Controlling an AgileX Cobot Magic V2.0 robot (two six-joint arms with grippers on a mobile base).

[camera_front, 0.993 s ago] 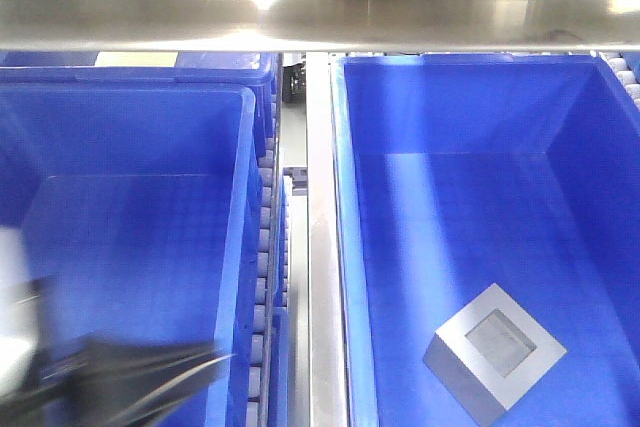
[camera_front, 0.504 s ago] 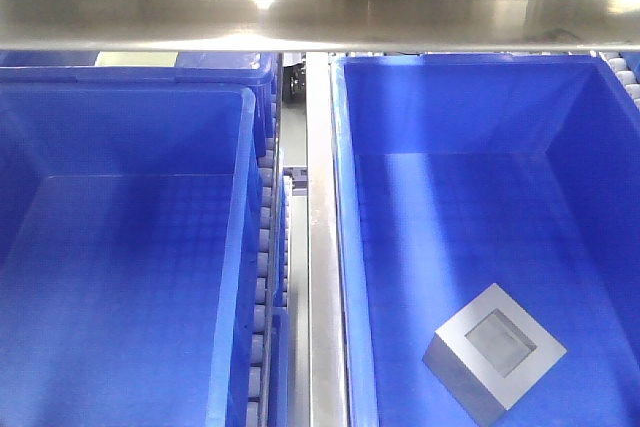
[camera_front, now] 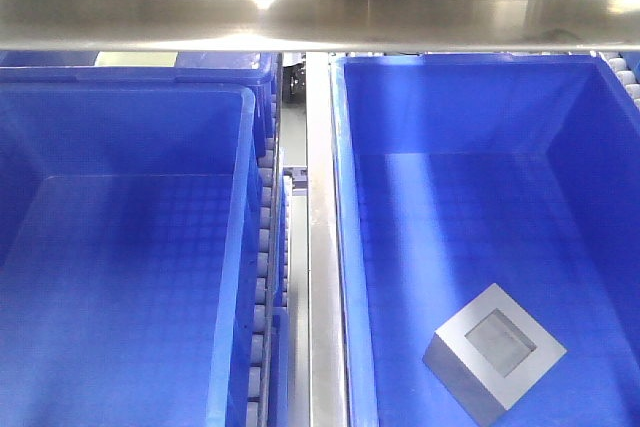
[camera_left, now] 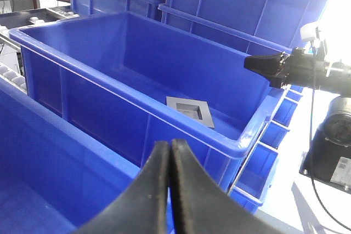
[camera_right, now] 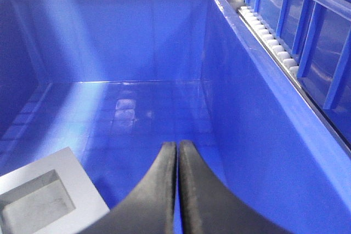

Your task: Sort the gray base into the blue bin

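The gray base [camera_front: 495, 352] lies on the floor of the right blue bin [camera_front: 345, 247], near its front, recess facing up. It also shows in the left wrist view [camera_left: 189, 110] and at the lower left of the right wrist view [camera_right: 44, 198]. My left gripper [camera_left: 168, 143] is shut and empty, outside the blue bin [camera_left: 109, 108], above the rim of a nearer tub. My right gripper [camera_right: 177, 145] is shut and empty, over the blue bin's floor [camera_right: 137, 97], to the right of the block and not touching it. Neither gripper shows in the front view.
A second blue tub [camera_front: 120, 247] stands at the left, with another [camera_front: 140, 67] behind it. A metal rail [camera_front: 322, 247] and rollers [camera_front: 262, 277] separate the tubs. A steel shelf [camera_front: 320, 7] runs overhead. My right arm [camera_left: 307, 72] reaches over the bin's end. More blue tubs [camera_left: 247, 4] are stacked behind.
A blurred dark arm at the lower left of the front view two seconds ago has left that view. The gray base has not moved.
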